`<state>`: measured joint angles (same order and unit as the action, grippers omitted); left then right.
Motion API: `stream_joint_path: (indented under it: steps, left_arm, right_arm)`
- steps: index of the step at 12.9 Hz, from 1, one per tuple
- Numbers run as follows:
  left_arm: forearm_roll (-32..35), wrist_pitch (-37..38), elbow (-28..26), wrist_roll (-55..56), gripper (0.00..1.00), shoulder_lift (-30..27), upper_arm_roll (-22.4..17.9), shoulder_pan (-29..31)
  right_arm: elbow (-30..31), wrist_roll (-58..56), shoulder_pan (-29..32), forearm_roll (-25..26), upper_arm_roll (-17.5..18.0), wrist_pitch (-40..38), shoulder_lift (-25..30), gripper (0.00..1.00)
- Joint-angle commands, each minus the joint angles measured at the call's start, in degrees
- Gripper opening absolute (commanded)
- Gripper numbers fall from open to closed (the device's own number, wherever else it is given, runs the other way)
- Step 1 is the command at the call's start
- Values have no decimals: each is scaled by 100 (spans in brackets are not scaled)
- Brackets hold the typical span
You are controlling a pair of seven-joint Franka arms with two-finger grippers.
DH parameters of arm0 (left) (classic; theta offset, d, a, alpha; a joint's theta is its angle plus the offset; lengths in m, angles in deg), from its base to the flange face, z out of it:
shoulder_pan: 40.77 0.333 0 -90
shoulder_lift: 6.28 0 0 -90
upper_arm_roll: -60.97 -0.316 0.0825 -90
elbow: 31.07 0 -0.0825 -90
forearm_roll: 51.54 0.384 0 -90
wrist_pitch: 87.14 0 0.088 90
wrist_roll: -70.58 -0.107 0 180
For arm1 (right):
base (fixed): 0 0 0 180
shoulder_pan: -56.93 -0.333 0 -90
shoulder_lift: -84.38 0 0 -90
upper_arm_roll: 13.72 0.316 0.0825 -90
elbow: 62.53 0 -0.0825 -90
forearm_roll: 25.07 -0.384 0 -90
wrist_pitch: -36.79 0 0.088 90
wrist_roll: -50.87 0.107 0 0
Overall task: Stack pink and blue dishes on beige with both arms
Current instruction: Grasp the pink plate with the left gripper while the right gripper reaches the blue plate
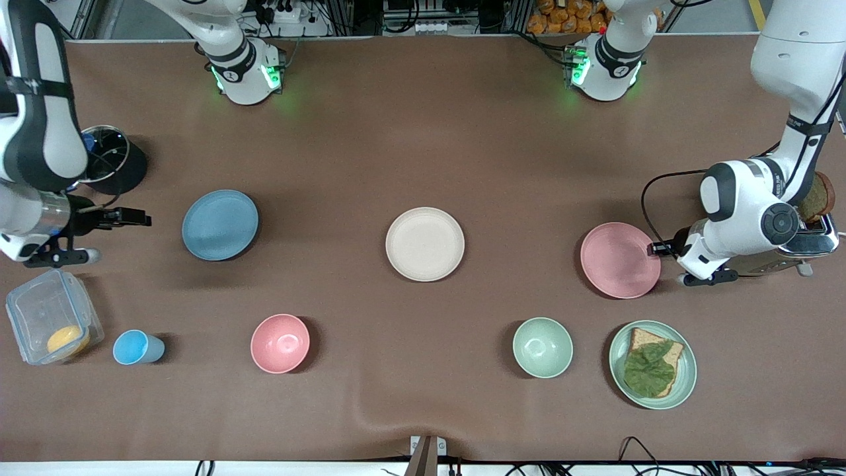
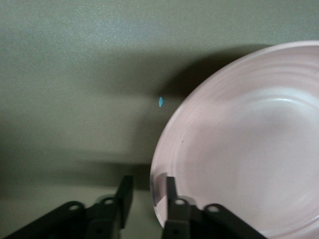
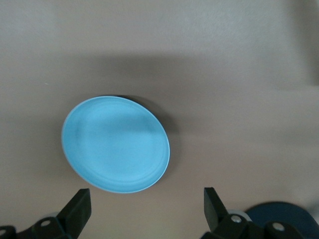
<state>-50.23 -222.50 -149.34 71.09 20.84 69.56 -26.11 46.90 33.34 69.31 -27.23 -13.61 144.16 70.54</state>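
Note:
The beige plate (image 1: 425, 244) lies at the table's middle. Toward the left arm's end rests the pink plate (image 1: 618, 259) (image 2: 244, 144). My left gripper (image 1: 654, 248) (image 2: 148, 191) is low at that plate's rim and open. One finger (image 2: 171, 191) is over the plate's inside, while the other (image 2: 124, 195) stands outside the rim with a gap to it. The blue plate (image 1: 219, 225) (image 3: 115, 144) lies toward the right arm's end. My right gripper (image 1: 135, 217) (image 3: 147, 199) hangs wide open over bare table beside it, holding nothing.
Nearer the camera stand a blue cup (image 1: 135, 347), a pink bowl (image 1: 280, 343), a green bowl (image 1: 542, 347) and a green plate (image 1: 691, 370) with a sandwich. A clear container (image 1: 53, 317), a metal cup (image 1: 106, 155) and a toaster (image 1: 809, 244) sit at the table's ends.

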Motion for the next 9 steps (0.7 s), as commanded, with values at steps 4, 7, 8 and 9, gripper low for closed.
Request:
stream_joint_path:
  steps: [4, 7, 8, 9]
  left_arm:
    - [28, 473, 103, -524, 0, -337, 169, 63]
    - [-348, 1079, 173, -596, 0, -838, 704, 54]
    - [-646, 1290, 260, -596, 0, -918, 897, 54]
    - [-858, 1371, 322, -596, 0, -936, 1091, 54]
  right_arm:
    - [263, -435, 142, -223, 86, 354, -522, 100]
    - [272, -654, 160, -372, 86, 618, -891, 100]
    - [272, -812, 221, -390, 95, 732, -1049, 100]
    - [272, -935, 265, -390, 95, 802, -1198, 100]
